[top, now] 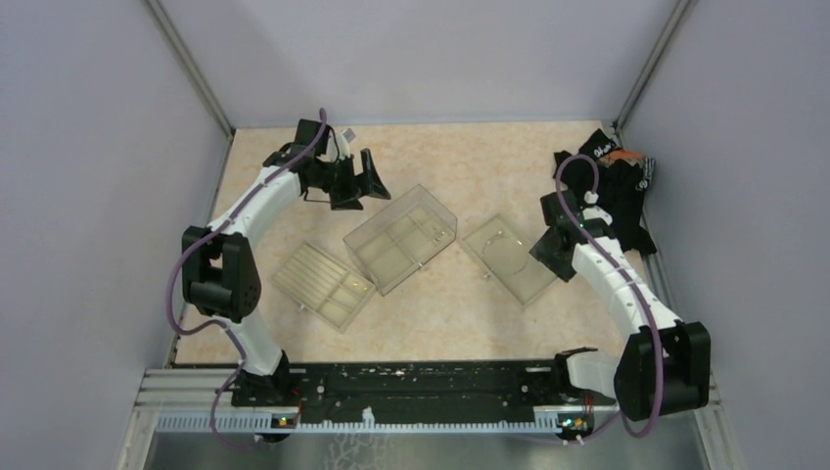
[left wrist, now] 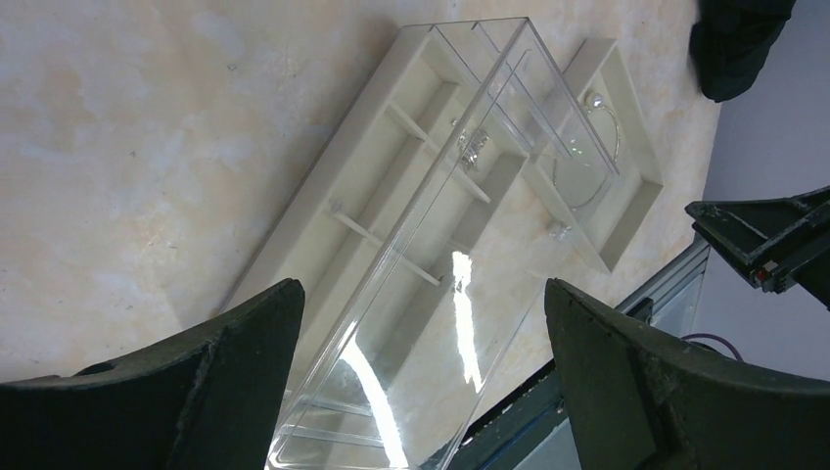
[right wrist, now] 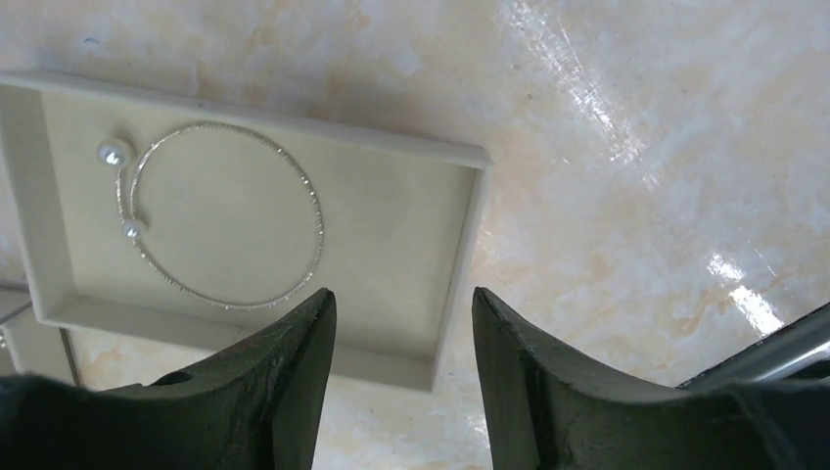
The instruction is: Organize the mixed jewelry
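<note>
My right gripper point(right wrist: 403, 299) hangs half open and empty over the shallow tray point(right wrist: 468, 257) nearer the worktop's right edge. The wire loop point(right wrist: 320, 220) lies flat inside, offset left of the jaws. My left gripper point(left wrist: 421, 294), wide and empty, sits well apart near the clear box.

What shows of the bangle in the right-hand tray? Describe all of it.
The bangle is a thin, silvery, finely textured wire loop, open-ended, with a pale pearl-like bead on each tip. It lies flat, alone, on the floor of a shallow beige tray, toward one end. The open right gripper does not touch it.
</note>
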`<state>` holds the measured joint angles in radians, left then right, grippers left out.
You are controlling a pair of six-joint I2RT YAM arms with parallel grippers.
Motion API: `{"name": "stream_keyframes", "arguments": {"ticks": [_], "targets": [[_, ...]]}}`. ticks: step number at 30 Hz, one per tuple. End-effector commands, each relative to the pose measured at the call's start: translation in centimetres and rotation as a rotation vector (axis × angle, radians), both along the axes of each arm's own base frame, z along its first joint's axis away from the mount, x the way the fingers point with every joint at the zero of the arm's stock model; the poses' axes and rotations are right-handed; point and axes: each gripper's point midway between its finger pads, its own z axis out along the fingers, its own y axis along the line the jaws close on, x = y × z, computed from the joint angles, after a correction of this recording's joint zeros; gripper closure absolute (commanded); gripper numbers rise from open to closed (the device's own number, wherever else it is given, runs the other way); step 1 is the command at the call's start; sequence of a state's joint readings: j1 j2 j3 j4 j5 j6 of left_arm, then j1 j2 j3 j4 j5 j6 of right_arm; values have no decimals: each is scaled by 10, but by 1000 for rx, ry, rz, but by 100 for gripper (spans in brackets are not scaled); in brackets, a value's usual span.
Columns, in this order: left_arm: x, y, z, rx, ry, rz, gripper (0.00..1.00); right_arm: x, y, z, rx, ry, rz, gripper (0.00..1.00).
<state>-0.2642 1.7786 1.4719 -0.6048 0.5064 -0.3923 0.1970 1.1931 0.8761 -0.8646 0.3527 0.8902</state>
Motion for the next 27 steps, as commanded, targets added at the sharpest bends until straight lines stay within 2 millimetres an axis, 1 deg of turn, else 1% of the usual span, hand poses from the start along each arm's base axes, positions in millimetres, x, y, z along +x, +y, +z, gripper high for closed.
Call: {"name": "stream_keyframes", "arguments": {"ticks": [1,8,10,13,16,19,21,23,25,27], "targets": [[-1,-2,22,-9,-67,-17,1,1,-2,-14,54,32,-43,46],[-9,-2,21,-21,-57,-27,1,-18,3,-57,148,105,-106,44],[-9,-3,21,-24,-57,-31,1,-23,4,-65,158,114,-115,46],[-8,-4,20,-28,-64,-38,1,-28,3,-76,154,128,-116,50],[-4,-5,17,-29,-59,-39,1,-28,1,-86,138,132,-82,61],[-2,-4,10,-15,-23,-36,1,-26,-4,-93,98,150,-51,75],[0,-4,9,-14,-20,-35,1,-23,-9,-92,71,162,-25,89],[1,-5,7,-16,-18,-35,1,-17,-15,-89,30,166,23,95],[1,-3,1,-3,-3,-31,1,-5,-19,-85,-2,168,105,100],[0,-2,-7,5,30,-22,1,5,-26,-83,-55,195,176,100]]}}
